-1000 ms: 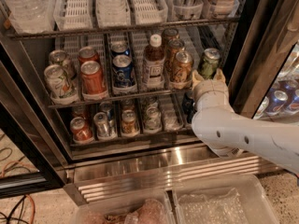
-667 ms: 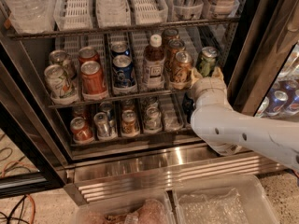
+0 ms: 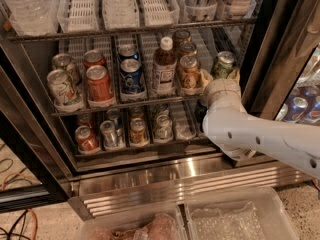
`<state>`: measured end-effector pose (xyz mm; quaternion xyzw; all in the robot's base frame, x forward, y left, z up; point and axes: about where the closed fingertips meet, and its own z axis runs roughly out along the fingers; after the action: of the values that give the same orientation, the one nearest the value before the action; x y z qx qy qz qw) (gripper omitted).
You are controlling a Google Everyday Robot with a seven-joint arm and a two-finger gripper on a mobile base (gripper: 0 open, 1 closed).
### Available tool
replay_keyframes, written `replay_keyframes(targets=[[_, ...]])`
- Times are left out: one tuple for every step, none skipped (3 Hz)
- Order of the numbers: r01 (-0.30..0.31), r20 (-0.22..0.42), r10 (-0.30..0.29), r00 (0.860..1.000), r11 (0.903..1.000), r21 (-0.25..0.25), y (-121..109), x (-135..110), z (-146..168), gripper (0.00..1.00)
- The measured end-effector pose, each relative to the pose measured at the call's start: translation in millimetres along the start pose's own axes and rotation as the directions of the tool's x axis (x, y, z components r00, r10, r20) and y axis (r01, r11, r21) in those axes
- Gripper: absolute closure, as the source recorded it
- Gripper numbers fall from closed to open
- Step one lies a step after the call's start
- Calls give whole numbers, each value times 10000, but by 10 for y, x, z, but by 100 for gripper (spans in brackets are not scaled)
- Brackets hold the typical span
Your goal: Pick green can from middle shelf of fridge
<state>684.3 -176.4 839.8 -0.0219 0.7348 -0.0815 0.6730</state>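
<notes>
The green can (image 3: 223, 64), olive with a silver top, stands at the right end of the middle shelf (image 3: 125, 104) of the fridge (image 3: 175, 174). My gripper (image 3: 219, 77), at the end of a white arm (image 3: 260, 139) that comes in from the right, is right at the can's lower front and hides its lower half. I cannot tell whether it touches the can. The can stands upright on the shelf.
On the same shelf stand a whitish patterned can (image 3: 62, 86), a red can (image 3: 99, 81), a blue can (image 3: 131, 74), a white-capped bottle (image 3: 164, 64) and brown-gold cans (image 3: 189, 70). A dark door frame (image 3: 280, 59) rises just right of the can. Clear plastic bins (image 3: 235, 219) lie below the fridge.
The gripper has edged slightly in at the green can. The front brown-gold can has shifted slightly left; the green can and the other drinks have not visibly moved.
</notes>
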Motion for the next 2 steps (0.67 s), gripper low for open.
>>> replay_keyframes(targets=[[-13, -16, 13, 10000, 10000, 21, -5, 9, 11, 32], [-42, -19, 42, 10000, 10000, 69, -19, 21, 37, 50]])
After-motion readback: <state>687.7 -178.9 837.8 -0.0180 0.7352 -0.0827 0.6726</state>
